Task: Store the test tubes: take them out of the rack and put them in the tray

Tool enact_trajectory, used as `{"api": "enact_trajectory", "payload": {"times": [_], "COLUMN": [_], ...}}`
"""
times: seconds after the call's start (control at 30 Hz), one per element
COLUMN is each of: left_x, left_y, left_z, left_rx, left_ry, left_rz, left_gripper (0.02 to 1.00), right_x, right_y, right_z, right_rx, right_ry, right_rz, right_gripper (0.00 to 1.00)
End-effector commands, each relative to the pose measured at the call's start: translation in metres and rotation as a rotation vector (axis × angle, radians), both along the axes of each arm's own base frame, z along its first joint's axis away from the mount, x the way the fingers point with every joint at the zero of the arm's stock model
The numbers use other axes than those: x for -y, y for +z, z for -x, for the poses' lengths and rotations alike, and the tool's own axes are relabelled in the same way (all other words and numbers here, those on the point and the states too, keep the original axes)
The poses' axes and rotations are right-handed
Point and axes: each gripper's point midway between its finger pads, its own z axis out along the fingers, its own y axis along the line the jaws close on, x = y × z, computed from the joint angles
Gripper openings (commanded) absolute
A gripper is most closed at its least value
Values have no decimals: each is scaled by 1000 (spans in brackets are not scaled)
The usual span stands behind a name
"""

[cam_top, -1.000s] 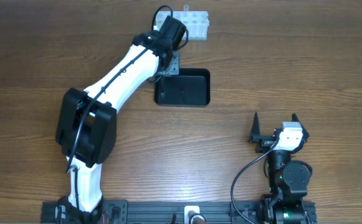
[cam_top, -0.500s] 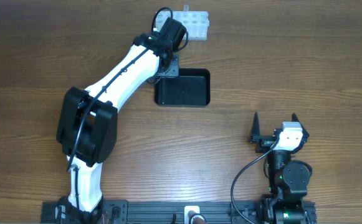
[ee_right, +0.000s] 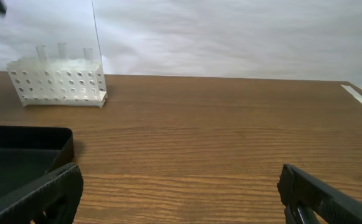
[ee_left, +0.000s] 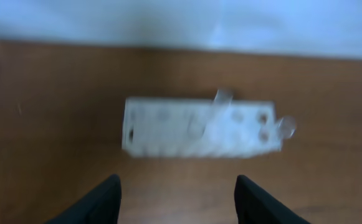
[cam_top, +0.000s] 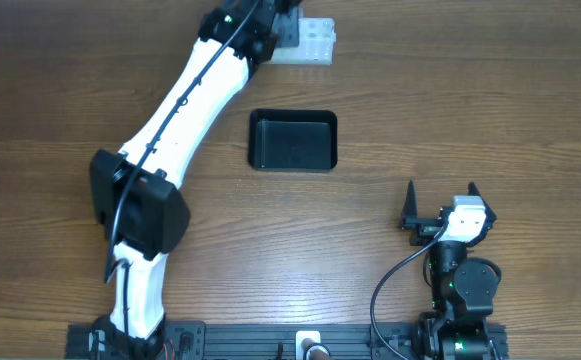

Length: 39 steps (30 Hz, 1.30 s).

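Test tubes (ee_left: 220, 99) stand in the rack (ee_left: 168, 127) by the left tool (ee_left: 177, 182), spread empty like the right tool (ee_right: 179, 177).

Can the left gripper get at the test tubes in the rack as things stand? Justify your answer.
Probably yes: the left gripper hangs open facing the rack, the test tubes stick up out of it, and nothing lies between them.

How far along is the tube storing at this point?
Done: nothing certain; the tray looks empty from above. In hand: the left gripper, open and empty, hovers near the rack. Left: at least three test tubes stand in it.
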Motion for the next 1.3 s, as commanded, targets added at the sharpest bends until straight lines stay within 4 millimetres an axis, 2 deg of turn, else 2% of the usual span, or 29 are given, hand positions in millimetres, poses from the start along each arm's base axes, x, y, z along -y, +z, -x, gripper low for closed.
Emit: {"api": "enact_trajectory", "payload": {"times": [0.03, 0.17, 0.33, 0.47, 0.67, 1.07, 1.3], "left_x": [6, 15, 21, 23, 22, 23, 23], "left_y": [-41, -65, -81, -85, -82, -84, -84], "left_z": [-26, -44, -52, -57, -61, -61, -61], "left_rx": [-15, -10, 0, 11, 29, 27, 27], "left_ry": [-12, -14, -24, -30, -25, -26, -26], "left_rz": [-89, -94, -93, -95, -85, -86, -86], "left_gripper": [608, 619, 623, 623, 612, 347, 257], "right_x": [0, 0, 0, 0, 0, 0, 0], "right_y": [-2, -2, -2, -1, -1, -2, -2], "right_z": [0, 0, 0, 0, 0, 0, 0], "right_rx": [0, 0, 0, 1, 1, 0, 0], "right_ry": [0, 0, 0, 0, 0, 0, 0], "right_rz": [4, 4, 4, 4, 4, 4, 4], "right_gripper": [991, 993, 991, 993, 993, 993, 993]}}
